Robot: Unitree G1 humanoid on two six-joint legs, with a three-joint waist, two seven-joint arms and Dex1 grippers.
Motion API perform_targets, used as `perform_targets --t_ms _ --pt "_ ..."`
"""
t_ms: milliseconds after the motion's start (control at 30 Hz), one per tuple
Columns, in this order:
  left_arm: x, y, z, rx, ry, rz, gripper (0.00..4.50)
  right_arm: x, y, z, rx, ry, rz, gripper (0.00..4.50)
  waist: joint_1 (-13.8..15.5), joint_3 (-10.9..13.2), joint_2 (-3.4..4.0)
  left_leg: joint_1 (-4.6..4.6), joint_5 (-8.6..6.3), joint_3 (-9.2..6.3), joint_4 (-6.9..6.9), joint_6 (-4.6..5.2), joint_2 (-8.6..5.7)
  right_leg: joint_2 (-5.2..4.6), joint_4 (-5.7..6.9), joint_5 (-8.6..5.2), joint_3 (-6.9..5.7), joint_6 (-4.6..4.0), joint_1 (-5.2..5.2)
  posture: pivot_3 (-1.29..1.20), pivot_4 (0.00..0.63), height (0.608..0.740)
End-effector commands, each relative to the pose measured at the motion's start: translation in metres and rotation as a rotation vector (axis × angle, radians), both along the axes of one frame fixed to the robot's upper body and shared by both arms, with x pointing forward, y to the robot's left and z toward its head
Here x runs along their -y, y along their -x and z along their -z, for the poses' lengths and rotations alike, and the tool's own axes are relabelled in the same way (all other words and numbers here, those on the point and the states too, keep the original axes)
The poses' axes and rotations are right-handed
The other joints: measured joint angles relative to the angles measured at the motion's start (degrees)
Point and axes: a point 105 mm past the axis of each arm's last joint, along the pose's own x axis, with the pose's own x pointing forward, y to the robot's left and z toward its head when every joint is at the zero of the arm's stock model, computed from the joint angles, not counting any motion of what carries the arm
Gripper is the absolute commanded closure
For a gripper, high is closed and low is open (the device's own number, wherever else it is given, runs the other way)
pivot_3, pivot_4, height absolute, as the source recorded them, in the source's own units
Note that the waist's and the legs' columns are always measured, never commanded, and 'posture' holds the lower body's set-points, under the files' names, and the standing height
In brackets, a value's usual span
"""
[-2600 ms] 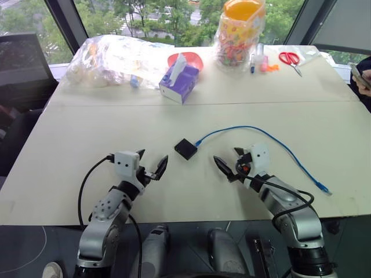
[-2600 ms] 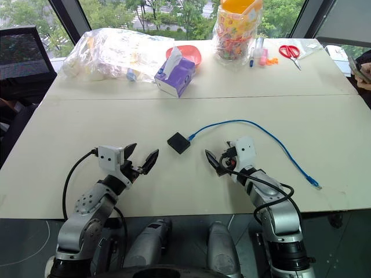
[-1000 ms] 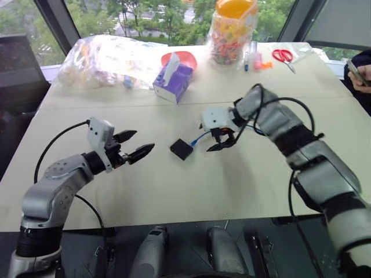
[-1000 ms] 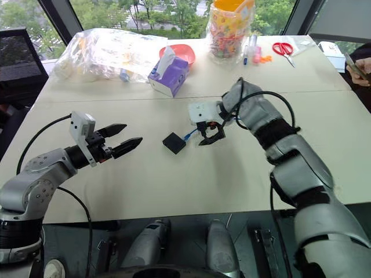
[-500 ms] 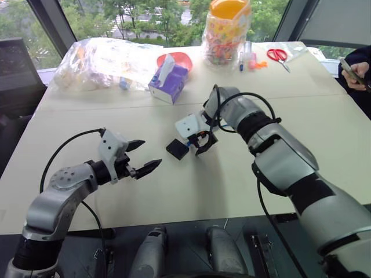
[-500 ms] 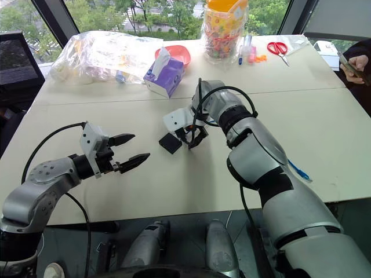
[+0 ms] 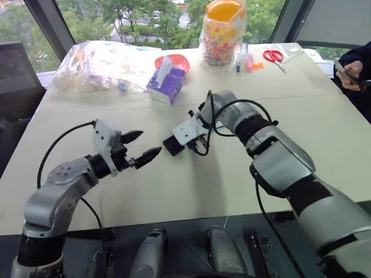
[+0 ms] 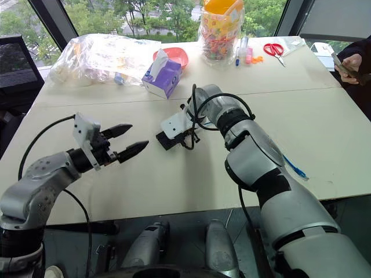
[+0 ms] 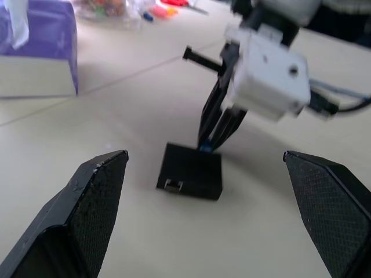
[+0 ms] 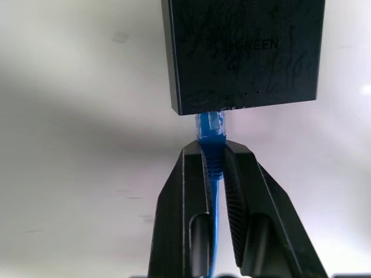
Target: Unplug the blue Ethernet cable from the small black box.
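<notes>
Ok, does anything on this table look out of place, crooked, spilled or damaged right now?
Nothing stands out. The small black box lies flat on the table, with the blue Ethernet cable plugged in and the right gripper shut on its plug boot. The left gripper is open beside the box. No spill or damage shows.

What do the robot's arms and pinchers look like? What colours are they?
Both arms are shiny silver-grey tubes with black bands at the joints. Loose black cables loop along each one. Each wrist carries a small white block with little dark holes. The left gripper has two pointed black jaws with a bumpy, dotted grip surface. The right gripper has black jaws too, ribbed inside.
</notes>
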Motion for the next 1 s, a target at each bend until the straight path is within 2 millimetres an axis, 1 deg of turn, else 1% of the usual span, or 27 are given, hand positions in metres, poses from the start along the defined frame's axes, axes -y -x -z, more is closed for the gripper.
perform_targets --t_ms 33,100,133,233,267,400,433,567,667,833,1000 --pt "0.002 0.001 -0.006 -0.007 0.010 0.030 0.00 -0.015 -0.008 -0.040 0.270 -0.319 -0.070 4.39 0.0 0.0 0.00 -0.01 0.00 0.00 -0.03 0.00 0.00 0.00 -0.02 -0.01 0.01 0.01 0.00 0.00 0.150 0.728" --pt "0.004 -0.001 -0.005 -0.017 0.014 0.041 0.00 -0.012 -0.010 -0.049 0.381 -0.473 -0.030 4.39 0.0 0.0 -0.01 -0.01 0.00 0.02 -0.10 -0.01 0.00 0.00 -0.03 -0.01 0.03 0.02 -0.03 0.00 0.150 0.728" --pt "0.004 -0.002 -0.006 -0.021 0.018 0.046 0.00 -0.007 -0.005 -0.048 0.432 -0.527 -0.032 4.39 0.0 0.0 -0.03 -0.01 0.00 0.05 -0.14 0.00 0.00 0.00 -0.02 -0.01 0.06 0.02 -0.08 0.00 0.150 0.728" --pt "0.005 -0.007 -0.008 -0.029 0.033 0.059 0.00 0.004 0.021 -0.035 0.536 -0.603 -0.062 4.39 0.8 0.0 -0.05 -0.02 0.00 0.04 -0.16 0.00 0.01 0.00 0.00 -0.03 0.05 0.05 -0.08 0.00 0.150 0.728" --pt "0.005 -0.008 -0.009 -0.031 0.036 0.062 0.00 0.005 0.025 -0.033 0.551 -0.609 -0.062 4.39 1.2 0.0 -0.06 -0.04 0.00 0.03 -0.17 0.00 0.00 -0.01 -0.01 -0.04 0.05 0.07 -0.07 0.00 0.150 0.728" --pt "0.006 -0.014 -0.014 -0.043 0.062 0.082 0.00 0.012 0.053 -0.024 0.692 -0.698 -0.020 4.39 1.4 0.0 -0.05 -0.06 0.00 0.13 -0.11 0.00 -0.01 -0.03 -0.05 -0.08 0.10 0.03 -0.08 0.00 0.150 0.728" --pt "0.007 -0.015 -0.014 -0.047 0.068 0.089 0.00 0.014 0.055 -0.025 0.710 -0.710 -0.002 4.39 1.5 0.0 -0.05 -0.05 0.01 0.14 -0.08 0.00 -0.01 -0.04 -0.05 -0.08 0.11 0.03 -0.07 0.00 0.150 0.728" --pt "0.012 -0.018 -0.012 -0.062 0.057 0.118 0.00 0.018 0.055 -0.034 0.772 -0.726 0.051 4.39 1.4 0.0 -0.07 -0.04 0.05 0.14 0.06 -0.01 0.00 -0.04 -0.07 -0.05 0.11 -0.10 0.02 0.00 0.150 0.728" --pt "0.014 -0.021 -0.009 -0.066 0.043 0.128 0.00 0.018 0.059 -0.034 0.768 -0.726 0.043 4.39 1.5 0.0 -0.09 0.01 0.06 0.14 0.06 0.01 0.00 -0.04 -0.08 -0.05 0.10 -0.11 0.11 0.00 0.150 0.728" --pt "0.021 -0.027 -0.013 -0.056 0.055 0.144 0.00 0.017 0.065 -0.034 0.746 -0.737 0.034 4.39 1.6 0.0 -0.12 -0.05 0.06 0.14 0.04 0.01 0.00 -0.05 -0.22 -0.06 0.09 -0.10 0.12 0.00 0.150 0.728" --pt "0.026 -0.031 -0.015 -0.049 0.061 0.153 0.00 0.013 0.071 -0.037 0.748 -0.749 0.011 4.39 1.4 0.0 -0.12 -0.06 0.05 0.14 0.02 0.01 0.00 -0.05 -0.24 -0.06 0.08 -0.09 0.11 0.00 0.150 0.728"
